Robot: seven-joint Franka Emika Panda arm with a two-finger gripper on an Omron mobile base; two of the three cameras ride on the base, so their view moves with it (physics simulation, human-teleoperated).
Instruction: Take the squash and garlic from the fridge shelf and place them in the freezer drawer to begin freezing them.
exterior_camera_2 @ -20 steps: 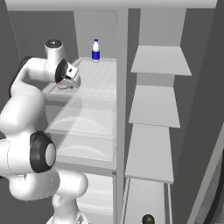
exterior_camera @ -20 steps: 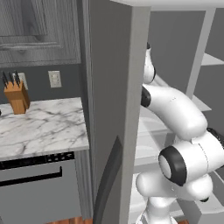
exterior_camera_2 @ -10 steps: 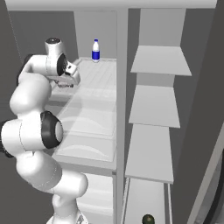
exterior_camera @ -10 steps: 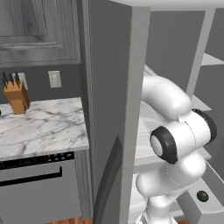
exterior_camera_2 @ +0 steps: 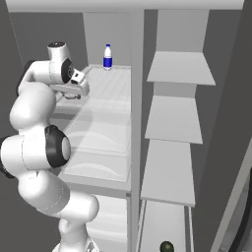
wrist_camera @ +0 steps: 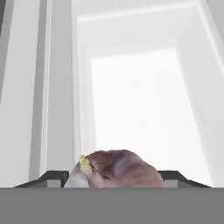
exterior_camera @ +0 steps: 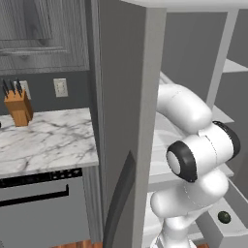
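The garlic [wrist_camera: 116, 168], a purplish-brown bulb with a yellow tip, sits between my two dark fingers [wrist_camera: 54, 177] in the hand view. My gripper [exterior_camera_2: 74, 95] is shut on it and hangs at the left side of the upper glass fridge shelf [exterior_camera_2: 106, 88]. The squash [exterior_camera: 223, 216], a small dark green ball, lies in the pale grey thick-walled freezer drawer [exterior_camera: 213, 231] low on the right. The right base view has the squash [exterior_camera_2: 167, 246] at its bottom edge. Behind the garlic, pale walls and a bright flat surface recede.
A blue-capped bottle [exterior_camera_2: 107, 56] stands at the back of the upper shelf. A grey divider [exterior_camera_2: 137, 98] separates the glass shelves from the solid right-hand shelves [exterior_camera_2: 179, 69]. The open fridge door [exterior_camera: 123, 121] stands to my left, with a marble counter [exterior_camera: 46, 140] and knife block [exterior_camera: 18, 107] beyond.
The arm's elbow has swung up and across, uncovering the squash in the drawer. The hand has stayed by the upper shelf's left side with the garlic in it.
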